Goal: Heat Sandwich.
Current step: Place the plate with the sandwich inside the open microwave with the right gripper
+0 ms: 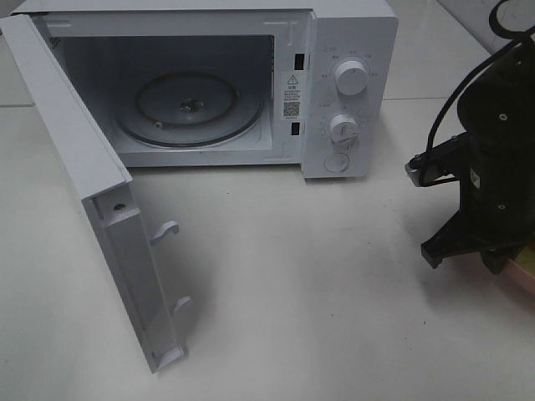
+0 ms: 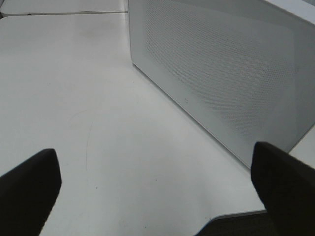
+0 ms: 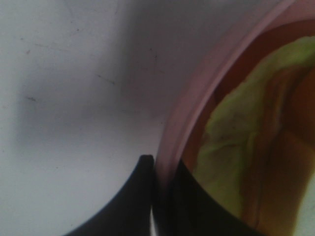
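Observation:
In the right wrist view the sandwich (image 3: 246, 137) shows its yellowish-green layer and orange-brown filling, lying on a round pink plate (image 3: 197, 98). My right gripper (image 3: 160, 167) is shut on the plate's rim, with one dark finger on each side of it. From the high view that gripper (image 1: 493, 259) is at the table's right edge, and only a sliver of the plate (image 1: 522, 276) shows beneath it. The left gripper (image 2: 157, 196) is open and empty, facing the outside of the microwave door (image 2: 221, 73). It is out of the high view.
The white microwave (image 1: 334, 83) stands at the back with its door (image 1: 100, 209) swung wide toward the front left. Its glass turntable (image 1: 188, 104) is bare. White tabletop (image 1: 318, 292) lies between the microwave and the right arm.

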{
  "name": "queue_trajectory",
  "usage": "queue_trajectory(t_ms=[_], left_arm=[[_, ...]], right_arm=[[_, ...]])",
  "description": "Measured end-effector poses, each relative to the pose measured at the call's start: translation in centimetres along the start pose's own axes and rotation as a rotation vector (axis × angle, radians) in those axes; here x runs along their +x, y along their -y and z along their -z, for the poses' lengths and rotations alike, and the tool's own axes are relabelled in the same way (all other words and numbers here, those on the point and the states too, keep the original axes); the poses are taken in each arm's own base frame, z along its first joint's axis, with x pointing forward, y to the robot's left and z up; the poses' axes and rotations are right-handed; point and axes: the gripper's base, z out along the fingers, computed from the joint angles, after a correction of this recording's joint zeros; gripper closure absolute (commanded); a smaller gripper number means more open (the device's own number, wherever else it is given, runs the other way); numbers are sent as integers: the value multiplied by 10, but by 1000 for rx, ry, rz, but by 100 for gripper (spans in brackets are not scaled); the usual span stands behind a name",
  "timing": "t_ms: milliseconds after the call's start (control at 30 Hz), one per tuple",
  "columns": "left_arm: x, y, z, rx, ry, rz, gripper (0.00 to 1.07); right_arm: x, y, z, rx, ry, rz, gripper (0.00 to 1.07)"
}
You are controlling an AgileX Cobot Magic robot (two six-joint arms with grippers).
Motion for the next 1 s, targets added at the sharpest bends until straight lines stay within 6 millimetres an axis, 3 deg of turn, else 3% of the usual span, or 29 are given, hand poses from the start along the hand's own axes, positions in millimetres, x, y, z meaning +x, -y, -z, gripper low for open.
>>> queue_trajectory(t_ms=[1000], left_arm=[[0,0,0,0,0,0,9]], right_arm=[[33,-43,66,68,84,193,107]])
